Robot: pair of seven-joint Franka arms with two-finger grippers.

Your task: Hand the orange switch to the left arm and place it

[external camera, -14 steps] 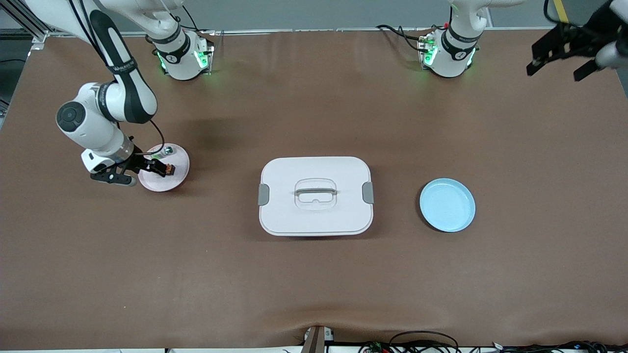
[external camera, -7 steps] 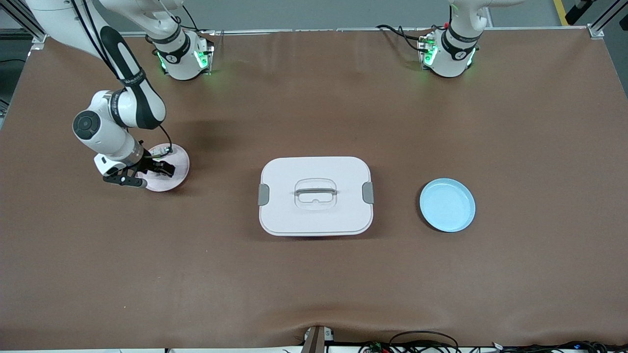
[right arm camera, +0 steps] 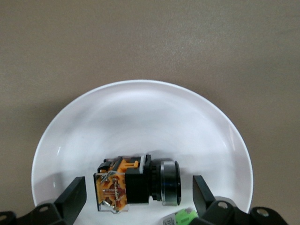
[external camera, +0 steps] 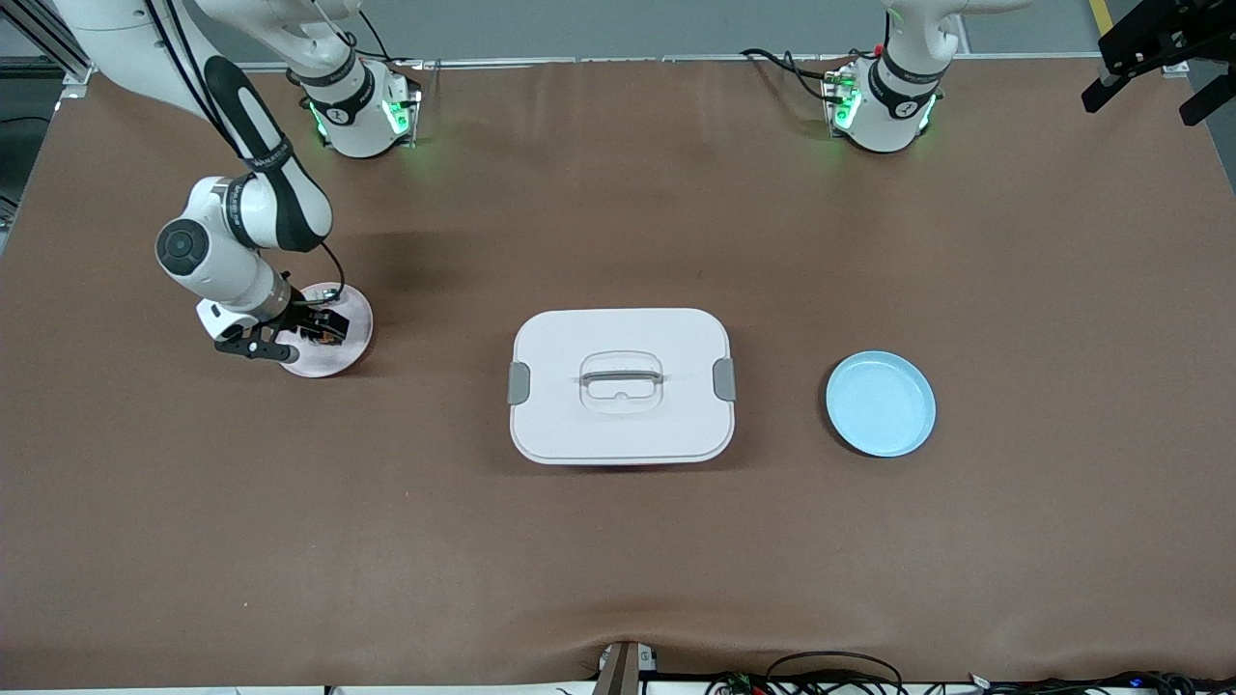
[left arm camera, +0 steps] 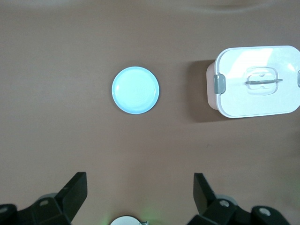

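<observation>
From the front we see the right gripper (external camera: 290, 338) low over the pink plate (external camera: 350, 338) near the right arm's end of the table, but the arm hides what lies there. Our right wrist view fills that in: the orange switch (right arm camera: 136, 183) lies on its side on the plate (right arm camera: 140, 126), between the gripper's (right arm camera: 139, 197) spread, empty fingers (right arm camera: 70, 199), with a small green part (right arm camera: 180, 218) just beside it. The left gripper (external camera: 1154, 58) waits high at the left arm's end, open. Its wrist view shows its own spread fingers (left arm camera: 75, 192), with the blue plate (left arm camera: 135, 90) and white box (left arm camera: 255, 80) below.
</observation>
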